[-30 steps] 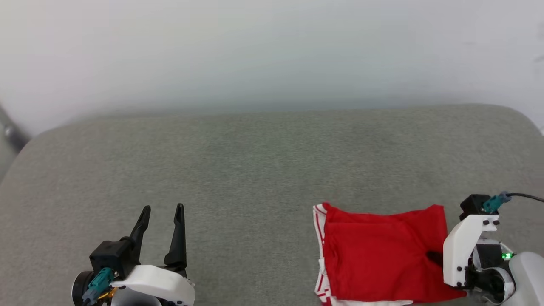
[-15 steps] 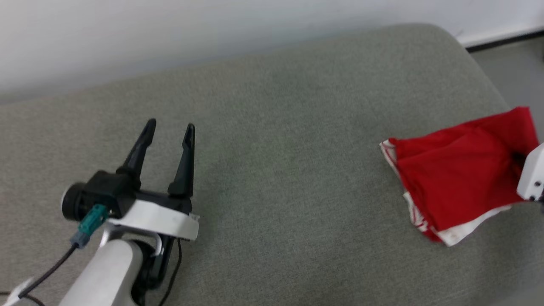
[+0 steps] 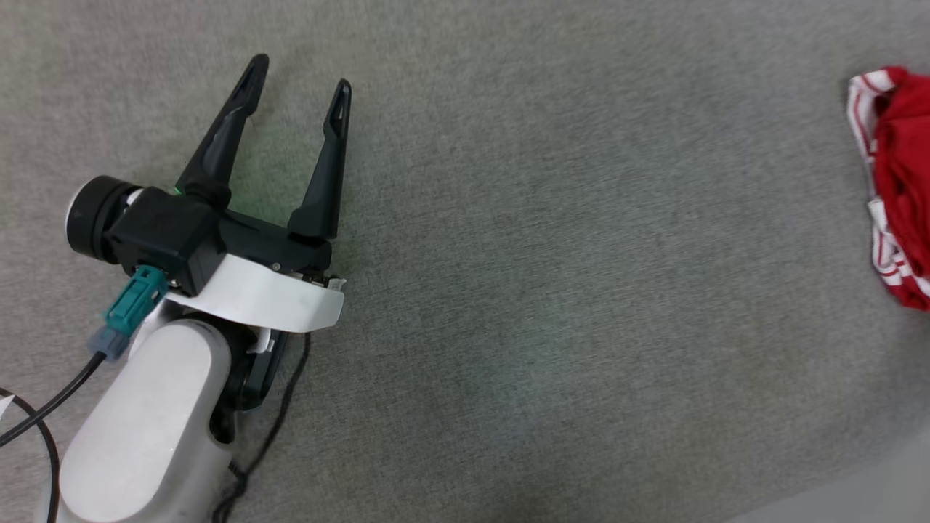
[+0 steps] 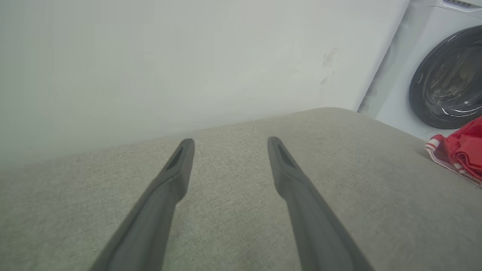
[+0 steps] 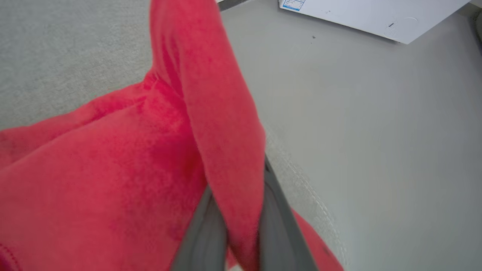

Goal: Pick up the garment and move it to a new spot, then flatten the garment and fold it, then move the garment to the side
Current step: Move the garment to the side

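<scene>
Left arm: the pale forearm [image 3: 138, 428] enters at the near left, with a black cable [image 3: 43, 414] trailing beside it. The left gripper [image 3: 299, 76] hovers low over the grey cushion [image 3: 552, 290], pointing away towards the far side. Its fingers [image 3: 218, 145] stand wide apart with nothing between them; the left wrist view confirms bare grey fabric in the gap.

Right arm: in the right wrist view, the right gripper [image 5: 241, 210] has its two grey fingers [image 5: 205, 233] nearly together, clamped on a raised fold of the garment [image 5: 113, 169]. The fold stands up between the fingers. The rest of the red cloth lies to the left of them on the cushion. The cushion's seamed edge runs just right of the fingers, with grey floor [image 5: 376, 131] beyond it.

Garment position: at the far right of the cushion, well apart from the left gripper. Head view shows red cloth with red-and-white striped trim, cut off by the right edge. Letters and number cannot be made out.

Further back: a plain pale wall [image 4: 188, 56] behind the cushion. A white washing machine [image 4: 444, 75] with a dark round door stands at the far right, beyond the garment.
</scene>
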